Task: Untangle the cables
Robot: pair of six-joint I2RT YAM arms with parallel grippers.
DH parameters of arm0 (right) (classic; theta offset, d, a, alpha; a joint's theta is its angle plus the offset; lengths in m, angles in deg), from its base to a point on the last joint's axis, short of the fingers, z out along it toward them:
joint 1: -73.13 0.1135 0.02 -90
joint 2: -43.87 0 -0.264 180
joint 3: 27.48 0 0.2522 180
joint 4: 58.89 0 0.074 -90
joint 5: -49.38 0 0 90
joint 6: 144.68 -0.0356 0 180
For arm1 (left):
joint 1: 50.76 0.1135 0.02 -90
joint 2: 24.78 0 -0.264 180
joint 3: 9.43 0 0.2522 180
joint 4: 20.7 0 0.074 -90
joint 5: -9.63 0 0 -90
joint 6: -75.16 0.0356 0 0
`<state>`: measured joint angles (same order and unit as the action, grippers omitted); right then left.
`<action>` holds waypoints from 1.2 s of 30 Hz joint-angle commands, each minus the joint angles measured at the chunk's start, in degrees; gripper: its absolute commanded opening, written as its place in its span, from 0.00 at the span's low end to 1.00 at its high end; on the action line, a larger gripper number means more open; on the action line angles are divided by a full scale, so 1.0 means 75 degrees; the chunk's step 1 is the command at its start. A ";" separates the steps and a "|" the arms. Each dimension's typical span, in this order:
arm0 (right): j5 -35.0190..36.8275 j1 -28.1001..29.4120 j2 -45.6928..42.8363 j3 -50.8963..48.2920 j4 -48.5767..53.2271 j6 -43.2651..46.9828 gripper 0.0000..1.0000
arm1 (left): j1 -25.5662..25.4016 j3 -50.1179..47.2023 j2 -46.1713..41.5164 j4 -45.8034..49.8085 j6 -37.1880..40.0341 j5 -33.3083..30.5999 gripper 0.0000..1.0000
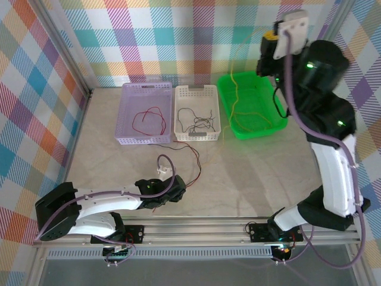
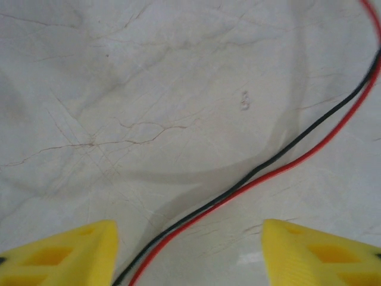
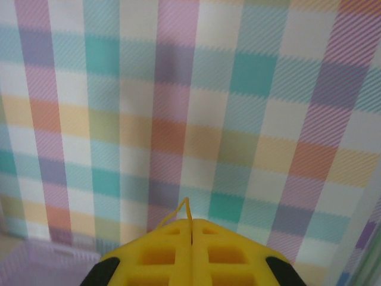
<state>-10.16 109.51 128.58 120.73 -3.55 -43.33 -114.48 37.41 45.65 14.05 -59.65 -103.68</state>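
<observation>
L end effector point(image 2: 188, 241) sits low over the worktop point(image 2: 149, 89), fingers point(image 2: 65, 256) apart: released, gripping nothing. Loose red cable point(image 2: 280, 171) + loose black cable point(image 2: 262, 167) lie flat on the worktop and pass btwn the two fingers, closer to the L one. Long axis in the wrist view runs bottom-L to top-R in a gentle S-curve, black on the upper side, red just beside it all the way. From above, the pair leads away from the L end effector point(image 1: 178, 193) toward the baskets, bending L before it gets there.

R end effector point(image 3: 191, 229) is up high near the back wall, fingers clenched on the yellow cable point(image 3: 183, 208). A thin strand pokes up out of the closed seam. From above, the yellow cable point(image 1: 233, 95) hangs down into the green basket point(image 1: 280, 122), w/ the rest lying partly inside, its tail out over the L rim.

Count:
- 3 baskets in a row.
- Lilac basket point(image 1: 128, 89): 1 binned red cable point(image 1: 149, 122), looped.
- White basket point(image 1: 205, 89): black tangle point(image 1: 196, 122), no. of strands can't tell.
- 2 loose cables on the worktop.
</observation>
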 commanded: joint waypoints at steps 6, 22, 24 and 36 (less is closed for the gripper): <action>-0.1863 0.0000 -0.0407 -0.0056 0.1254 -0.1450 0.00 | -0.0169 -0.0048 -0.2083 -0.1063 0.1251 0.0255 0.92; -0.5978 0.0007 -0.1405 -0.0648 0.2367 -0.3516 0.00 | -0.0146 0.2407 -0.0090 -0.2847 0.5462 0.1053 1.00; -0.6254 0.0002 -0.1515 -0.0862 0.2264 -0.3680 0.00 | -0.0140 0.2644 0.0222 -0.3051 0.5623 0.1171 1.00; -0.7028 0.0001 -0.2009 -0.1658 0.1593 -0.4356 0.00 | 0.0027 0.2832 0.0957 -0.4694 0.5148 0.1595 1.00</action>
<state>-60.23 109.53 114.98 108.82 11.56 -73.91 -114.72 56.84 51.83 -16.46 -19.28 -94.22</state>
